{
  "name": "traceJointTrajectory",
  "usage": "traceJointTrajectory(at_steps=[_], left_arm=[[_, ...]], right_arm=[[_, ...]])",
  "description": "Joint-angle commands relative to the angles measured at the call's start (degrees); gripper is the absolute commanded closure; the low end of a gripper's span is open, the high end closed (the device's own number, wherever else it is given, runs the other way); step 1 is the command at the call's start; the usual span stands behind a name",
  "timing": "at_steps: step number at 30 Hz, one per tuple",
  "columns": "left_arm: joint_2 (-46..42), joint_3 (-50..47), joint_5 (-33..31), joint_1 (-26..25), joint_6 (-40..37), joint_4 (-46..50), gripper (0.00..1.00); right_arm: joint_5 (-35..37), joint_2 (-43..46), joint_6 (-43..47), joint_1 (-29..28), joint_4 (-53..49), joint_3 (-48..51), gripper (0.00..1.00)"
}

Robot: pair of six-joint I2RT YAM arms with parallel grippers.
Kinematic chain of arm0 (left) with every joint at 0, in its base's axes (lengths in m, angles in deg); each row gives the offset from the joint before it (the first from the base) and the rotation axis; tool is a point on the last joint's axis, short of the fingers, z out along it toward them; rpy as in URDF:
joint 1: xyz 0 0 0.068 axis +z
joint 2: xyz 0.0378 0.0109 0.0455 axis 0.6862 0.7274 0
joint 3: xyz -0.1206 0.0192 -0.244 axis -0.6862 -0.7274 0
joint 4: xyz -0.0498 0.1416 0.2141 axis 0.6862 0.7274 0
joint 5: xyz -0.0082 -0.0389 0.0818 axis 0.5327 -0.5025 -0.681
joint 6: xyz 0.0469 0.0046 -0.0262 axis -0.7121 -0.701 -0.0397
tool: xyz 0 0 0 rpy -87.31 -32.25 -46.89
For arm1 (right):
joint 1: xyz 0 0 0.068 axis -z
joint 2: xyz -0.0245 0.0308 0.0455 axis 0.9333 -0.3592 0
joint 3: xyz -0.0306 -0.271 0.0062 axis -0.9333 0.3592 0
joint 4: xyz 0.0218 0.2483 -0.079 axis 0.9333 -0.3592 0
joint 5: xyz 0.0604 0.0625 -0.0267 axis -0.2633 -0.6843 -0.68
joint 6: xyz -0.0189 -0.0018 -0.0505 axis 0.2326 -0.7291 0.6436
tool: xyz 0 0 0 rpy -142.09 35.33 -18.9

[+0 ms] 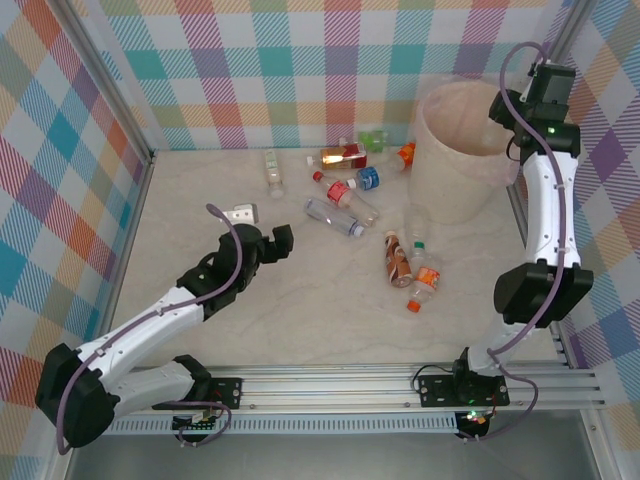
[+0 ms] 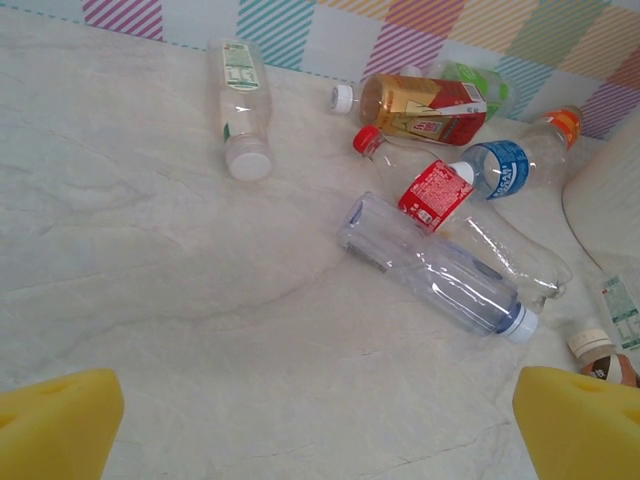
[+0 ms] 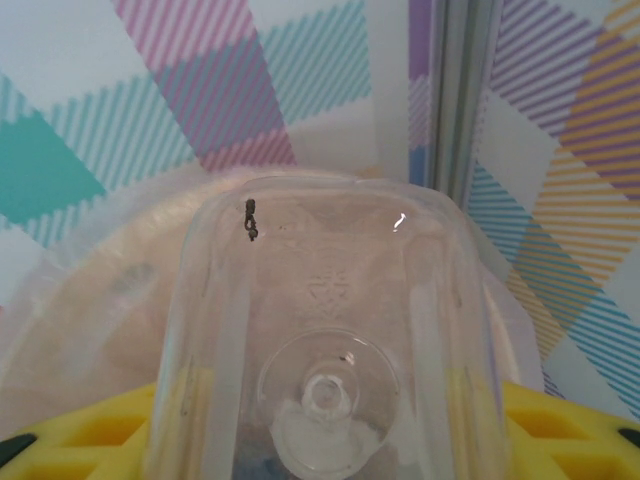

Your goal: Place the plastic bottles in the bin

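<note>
Clear bottle [image 3: 320, 300] gripped between right fingers [image 3: 80, 430] at the bin's [image 3: 90, 300] right rim.
Its long axis points toward the bin. Left fingers [image 2: 50, 425] spread wide, empty, above the table [image 2: 150, 300]; other bottles [image 2: 440, 270] lie flat beyond.

Scanning the left wrist view for print. Red label [image 2: 435, 195]: white lettering, too blurred to read. Blue label [image 2: 500, 168] right beside it: pale script, can't make out a word. Red-and-gold label [image 2: 425, 108] on the amber bottle [image 2: 372, 97]: a small panel of print, unreadable. Green-and-white label [image 2: 237, 68] on the white-cap bottle [image 2: 238, 115]: fine print, just specks. At the right edge, a white label [image 2: 620, 310] with green marks, no letters legible. On the right wrist view, the clear bottle [image 3: 325, 330] has a faint moulded mark on its base, not readable.
</note>
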Motion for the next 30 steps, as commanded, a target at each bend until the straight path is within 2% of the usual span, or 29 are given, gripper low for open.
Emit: traceJointTrajectory(at_steps=[1,5,11,14,18,21,24,30], left_arm=[[-2.1,-1.5,-0.5,0.8,1.4,-1.7,0.00],[-2.3,-1.8,-0.6,1.3,1.9,-1.5,0.00],[-1.0,-1.6,-0.3,1.8,2.8,-1.6,0.00],[-0.2,-1.3,0.2,2.0,3.0,-1.6,0.00],[0.5,-0.9,0.5,2.2,3.1,-1.4,0.00],[0.8,-0.8,0.5,2.4,3.3,-1.4,0.00],[1.2,-0.7,0.7,2.5,3.5,-1.5,0.00],[2.3,-0.4,1.4,2.7,3.8,-1.6,0.00]], right_arm=[[-1.6,-1.5,2.1,0.6,-4.7,-2.6,0.63],[-4.3,-4.1,2.8,1.3,-6.3,-3.9,0.62],[-9.7,-10.4,4.1,1.3,-12.1,-11.0,0.56],[-10.2,-12.9,4.0,1.3,-13.9,-14.2,0.46],[-2.1,-15.6,1.7,1.3,-16.8,-18.9,0.31],[1.2,-15.9,0.5,1.3,-18.0,-20.6,0.22],[1.5,-14.9,-0.4,1.3,-18.0,-20.6,0.14],[-1.7,-12.9,-1.3,1.3,-17.5,-19.7,0.05]])
